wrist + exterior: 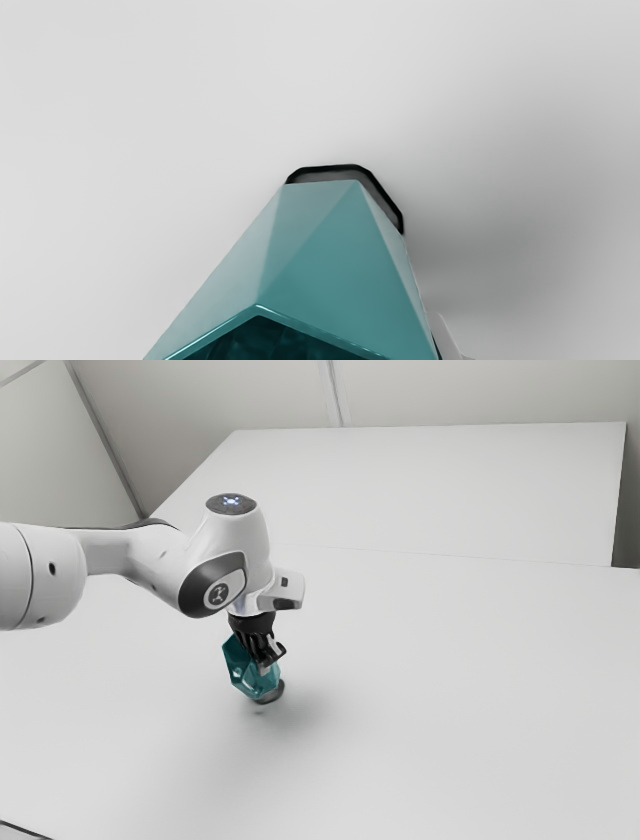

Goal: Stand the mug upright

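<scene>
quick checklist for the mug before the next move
1. Gripper at the mug: ok, right up against it in the exterior view.
2. Grip secure: cannot tell, contact on both sides isn't visible.
3. Mug upright: not ok, it is tilted.
4. Base flat on the table: not ok, it slants with the mug.
5. Mug lifted off the table: cannot tell.
6. Mug away from the table's far edge: ok.

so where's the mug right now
In the exterior view, the teal mug is tilted at the black jaws, left of that view's middle, over the white table.
</scene>
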You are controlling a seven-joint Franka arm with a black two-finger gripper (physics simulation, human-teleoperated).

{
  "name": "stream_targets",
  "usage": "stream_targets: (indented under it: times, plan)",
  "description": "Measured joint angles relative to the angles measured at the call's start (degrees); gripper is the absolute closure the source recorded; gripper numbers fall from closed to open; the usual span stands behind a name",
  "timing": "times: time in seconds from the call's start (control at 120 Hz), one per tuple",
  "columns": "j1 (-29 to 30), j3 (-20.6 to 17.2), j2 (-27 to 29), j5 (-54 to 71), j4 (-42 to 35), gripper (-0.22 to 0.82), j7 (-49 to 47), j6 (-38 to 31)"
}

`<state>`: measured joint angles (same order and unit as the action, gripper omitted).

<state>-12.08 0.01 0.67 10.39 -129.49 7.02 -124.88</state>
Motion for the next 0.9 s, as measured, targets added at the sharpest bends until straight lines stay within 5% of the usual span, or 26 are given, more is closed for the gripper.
stream_targets:
  times: [0.233, 0.9]
  plan:
    - [0.2, 0.0, -0.5, 0.2, 0.0, 0.78, -1.1, -0.2]
    - [0.9, 0.0, -0.3, -0.8, 0.3, 0.28, -1.1, -0.1]
